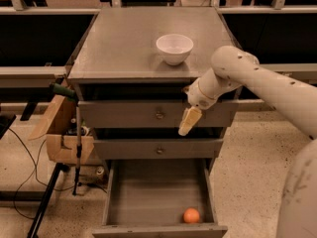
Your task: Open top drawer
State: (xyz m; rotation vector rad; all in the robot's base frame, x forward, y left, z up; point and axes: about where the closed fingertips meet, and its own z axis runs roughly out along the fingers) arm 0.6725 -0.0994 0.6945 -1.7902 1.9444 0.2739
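Note:
The top drawer (124, 114) is the upper grey front of the grey cabinet (124, 48), with a small round brass knob (159, 115) at its centre. Its front sits close under the cabinet top, with a dark gap above it. My gripper (189, 121) hangs from the white arm (233, 76), which comes in from the right. It points down in front of the right half of the top drawer front, a short way right of the knob and just below its level. It holds nothing that I can see.
A white bowl (174, 48) stands on the cabinet top. The middle drawer (124, 148) is pushed in. The lowest drawer (113, 197) is pulled out with an orange ball (191, 215) inside. A cardboard box (62, 133), a stand and cables lie left of the cabinet.

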